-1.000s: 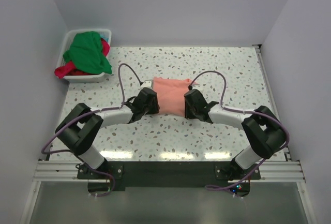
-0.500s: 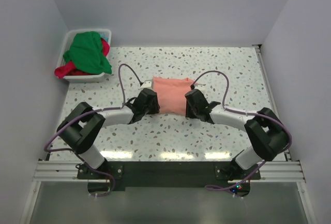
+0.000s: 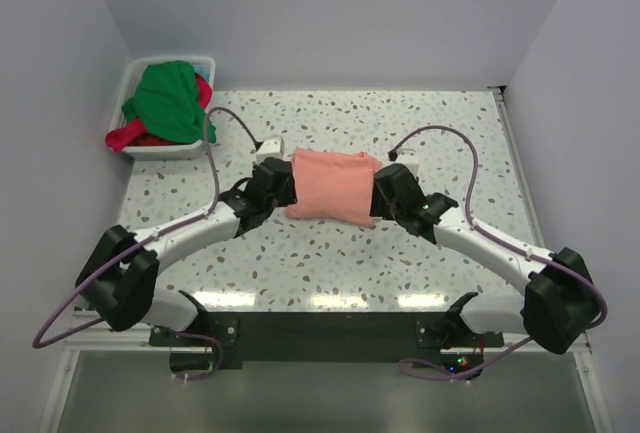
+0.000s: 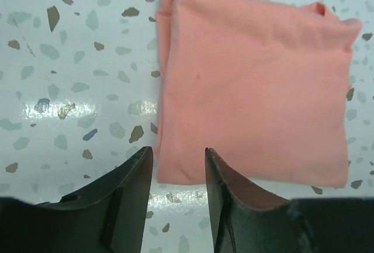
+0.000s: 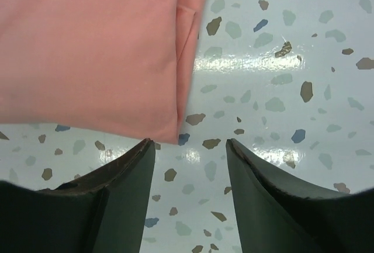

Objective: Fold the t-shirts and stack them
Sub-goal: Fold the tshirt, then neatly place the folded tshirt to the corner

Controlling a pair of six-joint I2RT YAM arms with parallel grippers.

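The salmon-pink t-shirt (image 3: 332, 185) lies folded into a flat square at the middle of the table; it also shows in the left wrist view (image 4: 251, 89) and the right wrist view (image 5: 87, 48). My left gripper (image 3: 277, 181) is open and empty at its left edge, fingers (image 4: 123, 189) just short of the cloth. My right gripper (image 3: 385, 191) is open and empty at its right edge, fingers (image 5: 257, 177) above bare table. The bright green t-shirt (image 3: 170, 101) lies crumpled over the red-magenta t-shirt (image 3: 130, 136) in the tub.
A white plastic tub (image 3: 160, 150) stands at the table's far left corner and holds the two crumpled shirts. White walls close in the table at the back and both sides. The speckled tabletop (image 3: 330, 263) shows around the folded shirt.
Both grippers have let go of the pink shirt and moved outward and farther from the bases. The shirt now lies flat as a folded square, in the same place as before.
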